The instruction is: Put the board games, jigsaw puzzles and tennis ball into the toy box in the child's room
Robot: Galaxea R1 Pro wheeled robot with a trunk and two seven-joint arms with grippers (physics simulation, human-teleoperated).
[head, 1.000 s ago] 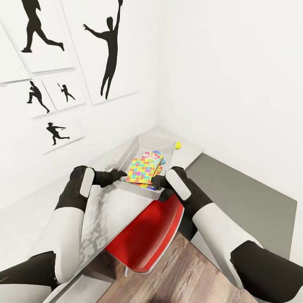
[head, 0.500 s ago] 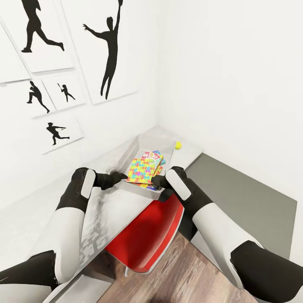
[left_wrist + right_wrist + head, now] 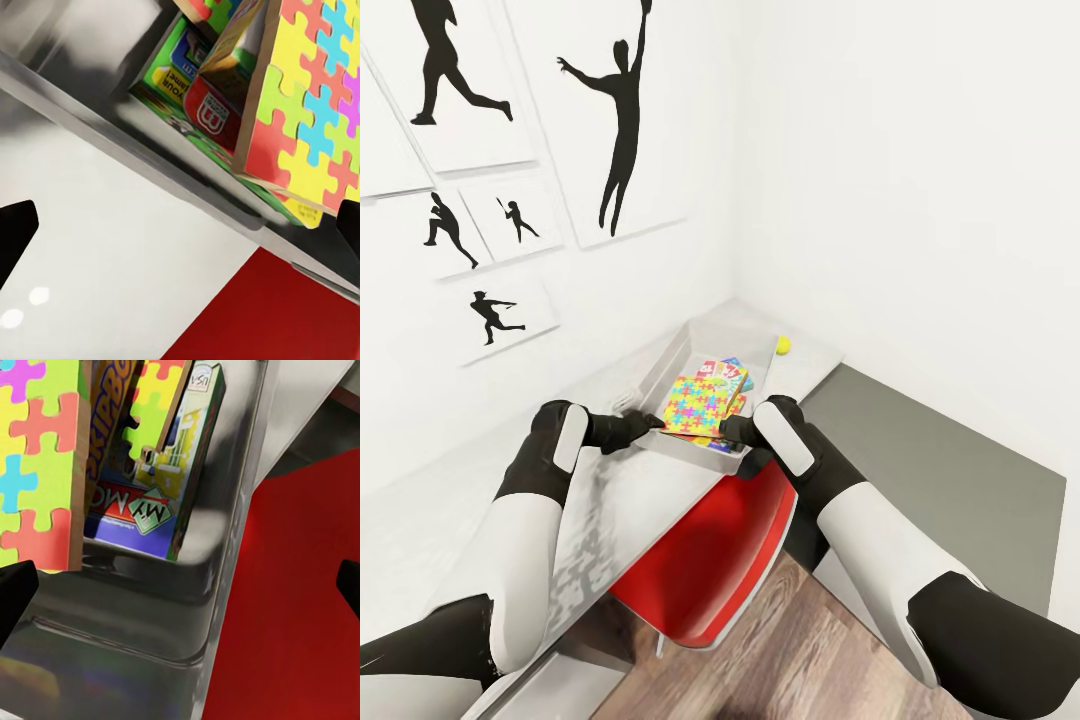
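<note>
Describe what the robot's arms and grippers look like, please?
Both arms have glossy white rounded shells with matte black joint sections between them. The left gripper and right gripper are all black, on black wrists with white oval panels. In the wrist views, dark fingertips show. No cables or markings visible.

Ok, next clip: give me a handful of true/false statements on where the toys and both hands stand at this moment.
1. The tennis ball lies inside the toy box. False: it sits on the table beside the box.
2. A jigsaw puzzle lies on top of the pile in the toy box. True.
3. The left hand grips the puzzle. False: its fingers are spread, holding nothing.
4. A red chair stands under the table edge. True.
5. The right hand is at the box's near rim. True.
</note>
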